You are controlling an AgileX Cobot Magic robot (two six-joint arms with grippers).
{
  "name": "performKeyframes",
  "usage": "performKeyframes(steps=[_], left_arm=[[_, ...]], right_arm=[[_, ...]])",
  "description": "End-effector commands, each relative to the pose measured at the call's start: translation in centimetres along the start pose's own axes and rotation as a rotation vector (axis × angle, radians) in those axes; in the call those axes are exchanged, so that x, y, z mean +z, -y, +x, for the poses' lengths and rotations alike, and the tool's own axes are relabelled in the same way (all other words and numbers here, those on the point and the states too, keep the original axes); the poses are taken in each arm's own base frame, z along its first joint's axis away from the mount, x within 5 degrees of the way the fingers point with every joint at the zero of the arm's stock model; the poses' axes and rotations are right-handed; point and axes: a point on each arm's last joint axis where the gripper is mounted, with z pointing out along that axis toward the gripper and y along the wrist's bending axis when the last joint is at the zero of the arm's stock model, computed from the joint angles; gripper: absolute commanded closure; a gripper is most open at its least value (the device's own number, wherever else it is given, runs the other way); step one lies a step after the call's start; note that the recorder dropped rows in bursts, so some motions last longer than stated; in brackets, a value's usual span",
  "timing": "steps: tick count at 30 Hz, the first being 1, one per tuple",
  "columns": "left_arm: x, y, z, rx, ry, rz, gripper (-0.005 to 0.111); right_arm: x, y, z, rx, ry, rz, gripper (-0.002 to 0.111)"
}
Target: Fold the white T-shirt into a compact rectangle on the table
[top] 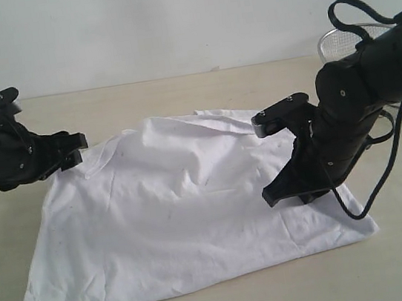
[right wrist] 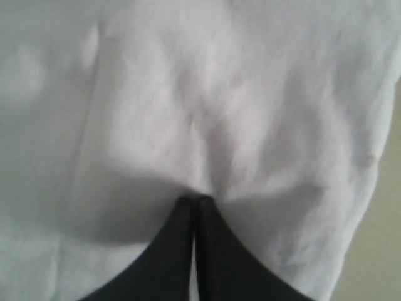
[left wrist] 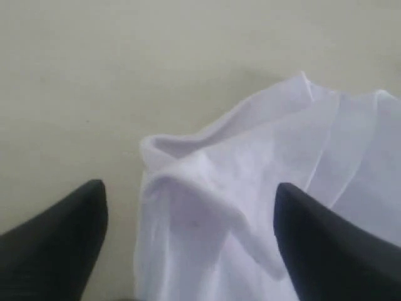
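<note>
White cotton across the middle of the table (top: pixel 178 94): the white T-shirt (top: pixel 181 221), spread wide and wrinkled, plain side up. Bunched into soft folds along the far edge, flatter toward the near one. At its far left corner, the left gripper (top: pixel 75 147), close by the cloth. Wide open by the left wrist view: one black fingertip (left wrist: pixel 75 219) over bare tabletop, the other over fabric, a raised fold of shirt lying between them, nothing held. On the right part of the shirt, near its right edge, the right gripper (top: pixel 271 197), tipped down onto the fabric. Closed almost fully by the right wrist view, only a thin slit between the two black fingers (right wrist: pixel 169 251), with creases of cloth drawing to a point at their tips; pinched on a small tuck of the shirt, by the look of it. Behind the right arm (top: pixel 357 91), at the far right of the table, a round silver wire-mesh basket (top: pixel 343 42), partly hidden by that arm.
</note>
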Motion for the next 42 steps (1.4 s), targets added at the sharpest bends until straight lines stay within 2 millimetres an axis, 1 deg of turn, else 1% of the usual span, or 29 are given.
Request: performKeyframes(steps=[1,4,7,9,10,12,13,16,18,20,22,26,29,31,33,35,37,39,40,42], left_arm=[[-0.1,-0.6,-0.1,-0.019,0.019,-0.047,0.043],[-0.4,-0.6,-0.2,-0.021,0.026,-0.044,0.053],[-1.1,0.1,-0.6,-0.017,0.024,0.018,0.076],[-2.0,1.2,-0.6,0.006,-0.004,0.136,0.097],[-2.3,1.7,-0.5,0.039,-0.022,0.191,0.102],[-2.9,3.1,-0.1,0.103,-0.066,0.308,0.102],[-3.0,3.4,0.0,0.111,-0.073,0.323,0.102],[-2.2,4.1,1.0,0.142,-0.107,0.324,0.102],[-1.6,4.3,1.6,0.147,-0.131,0.324,0.102],[-0.8,4.4,2.0,0.15,-0.151,0.319,0.102],[0.1,4.6,2.3,0.148,-0.179,0.336,0.102],[1.8,4.6,2.3,0.161,-0.191,0.327,0.102],[2.8,4.1,1.6,0.163,-0.142,0.239,0.102],[3.1,3.2,0.9,0.164,-0.081,0.131,0.102],[2.8,2.2,-0.1,0.164,-0.002,0.012,0.102],[2.1,1.2,-1.5,0.16,0.095,-0.122,0.102],[1.2,0.4,-2.7,0.15,0.17,-0.212,0.102],[0.4,0.1,-3.4,0.14,0.201,-0.229,0.102],[0.0,0.4,-3.6,0.131,0.201,-0.202,0.102],[-0.8,1.6,-3.7,0.168,0.169,-0.074,0.102]], right_arm=[[-0.4,0.0,-0.3,-0.016,0.016,0.001,0.109],[-1.5,0.0,-0.6,-0.022,0.056,0.003,0.109],[-2.8,0.1,-0.9,-0.022,0.105,0.005,0.109],[-3.6,0.1,-1.1,-0.022,0.133,0.006,0.109],[-3.8,0.1,-1.3,-0.022,0.14,0.007,0.109],[-4.3,0.1,-2.0,-0.022,0.164,0.008,0.109],[-4.5,0.1,-2.6,-0.025,0.183,0.011,0.109],[-5.0,0.2,-4.5,-0.028,0.236,0.016,0.109],[-5.1,0.3,-5.7,-0.039,0.235,0.024,0.109],[-5.0,0.4,-6.8,-0.048,0.227,0.032,0.109],[-4.4,0.6,-7.5,-0.06,0.203,0.042,0.109],[-3.2,0.6,-7.9,-0.059,0.161,0.04,0.109],[-3.0,0.6,-7.8,-0.059,0.142,0.04,0.109],[-3.0,0.7,-7.7,-0.07,0.134,0.049,0.109],[-3.0,0.7,-7.5,-0.077,0.118,0.054,0.109],[-2.9,0.7,-7.4,-0.08,0.112,0.057,0.109],[-2.9,0.8,-7.4,-0.084,0.106,0.061,0.109],[-2.9,0.8,-7.4,-0.088,0.106,0.063,0.109],[-2.9,0.8,-7.4,-0.091,0.106,0.066,0.109],[-2.9,0.9,-7.2,-0.098,0.086,0.071,0.109]])
